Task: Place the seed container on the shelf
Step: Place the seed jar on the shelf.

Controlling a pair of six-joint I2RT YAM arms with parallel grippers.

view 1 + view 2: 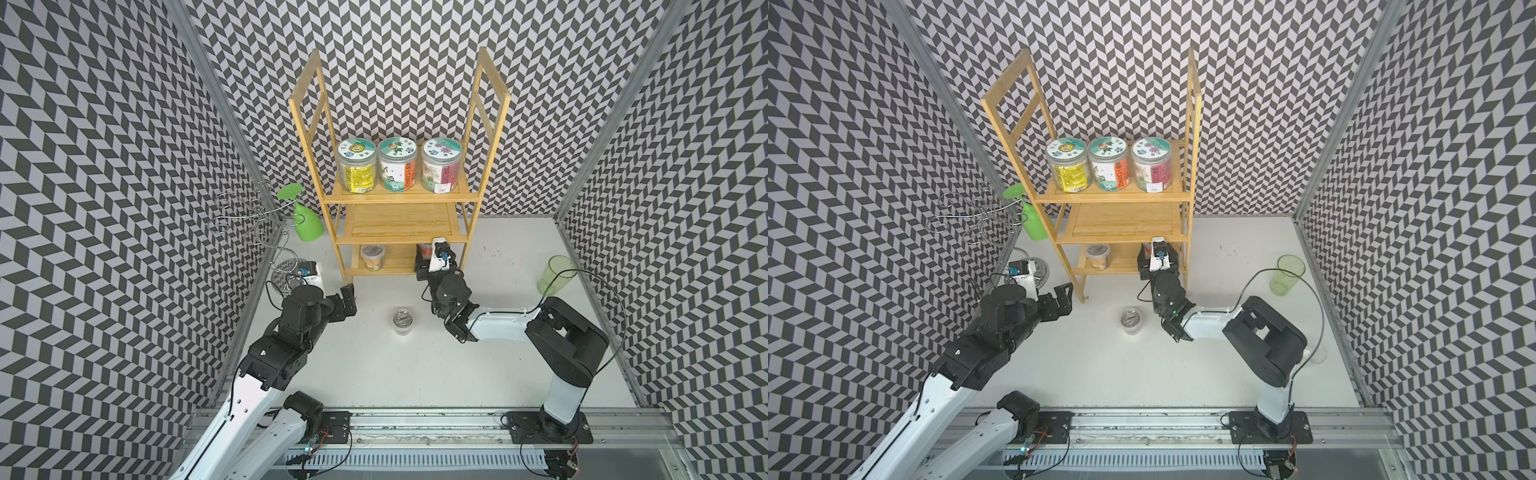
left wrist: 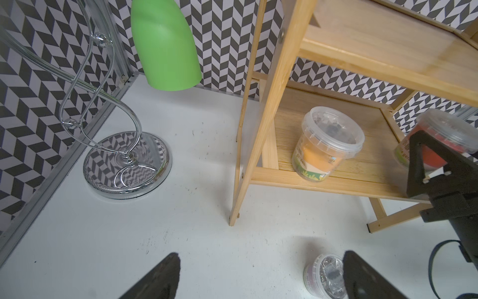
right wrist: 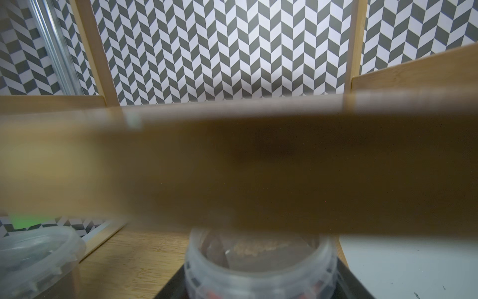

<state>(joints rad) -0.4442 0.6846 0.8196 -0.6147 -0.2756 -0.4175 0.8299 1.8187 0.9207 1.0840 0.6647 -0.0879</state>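
The right tool [image 1: 424,258] reaches into the bottom tier of the shelf [image 1: 401,224], at that tier's right end. The seed container [image 2: 455,129], a clear tub with a red label, sits between its fingers, and the tool is closed on the tub's sides. The orange tub [image 1: 372,257] stands further left on the same tier, well apart from it.

In both top views the middle tier and the wrist camera cover most of the seed container, and only a strip of red shows. The left wrist view shows it from the side: the lid is level and one black finger [image 2: 424,160] lies across the label. That finger hides the tub's base, so I cannot tell whether it rests on the tier. The right wrist view is mostly filled by a blurred wooden rail. Below the rail it shows the seed container [image 3: 258,259] with dark fingers hugging both sides, and the orange tub's lid [image 3: 33,259] beside it.

The left tool [image 2: 261,259] hangs wide open and empty above the tabletop [image 1: 478,365], to the near left of the shelf. A grey tub [image 1: 403,321] stands on the tabletop between the two arms, and in the left wrist view a finger partly hides it.

Three big jars [image 1: 399,164] fill the top tier. A wire stand [image 1: 253,224] on the far left carries an upturned green goblet [image 1: 305,220]. A green cup [image 1: 555,274] stands on the right.
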